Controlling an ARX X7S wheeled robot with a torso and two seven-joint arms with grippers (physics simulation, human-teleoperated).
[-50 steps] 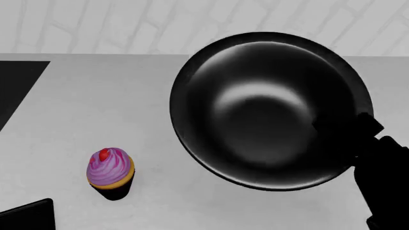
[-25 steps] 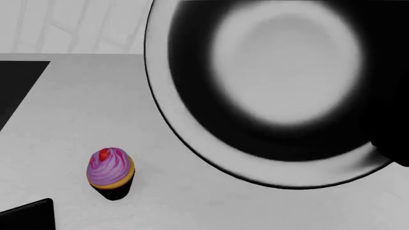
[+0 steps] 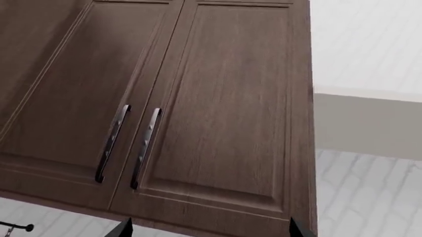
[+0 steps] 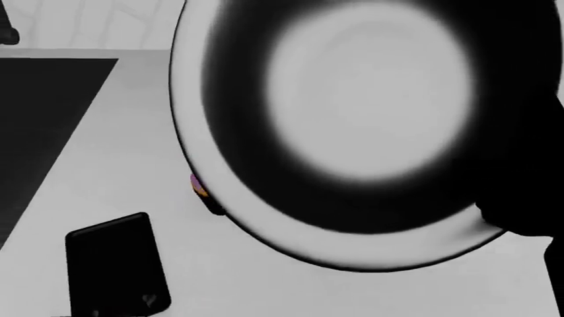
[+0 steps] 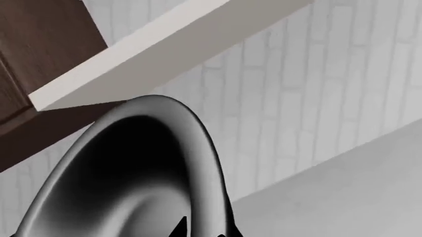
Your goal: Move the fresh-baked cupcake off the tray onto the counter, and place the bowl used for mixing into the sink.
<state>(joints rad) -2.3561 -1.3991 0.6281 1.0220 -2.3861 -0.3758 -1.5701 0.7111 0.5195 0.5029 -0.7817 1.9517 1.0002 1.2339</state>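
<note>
The bowl [image 4: 370, 99] is lifted close to the head camera and fills most of that view. My right gripper [image 5: 204, 229] is shut on its thin rim, one fingertip inside and one outside; the bowl [image 5: 132, 163] shows tilted in the right wrist view. The cupcake [image 4: 197, 185] is only a pink and golden sliver at the bowl's left edge, on the counter [image 4: 132, 165]. The black tray [image 4: 115, 264] lies bare at the front left. The sink [image 4: 44, 119] is at the far left. My left gripper [image 3: 209, 232] is open and empty, facing wall cabinets.
Dark brown wall cabinets with two metal handles [image 3: 132, 143] fill the left wrist view. A white tiled wall [image 5: 316, 89] runs behind the counter. A bit of the black faucet [image 4: 7, 30] shows at the head view's top left. My dark right arm [image 4: 529, 224] is at the right edge.
The bowl has come up and to the left and now covers most of the cupcake. The head view has shifted, so more of the sink and the tray show.
</note>
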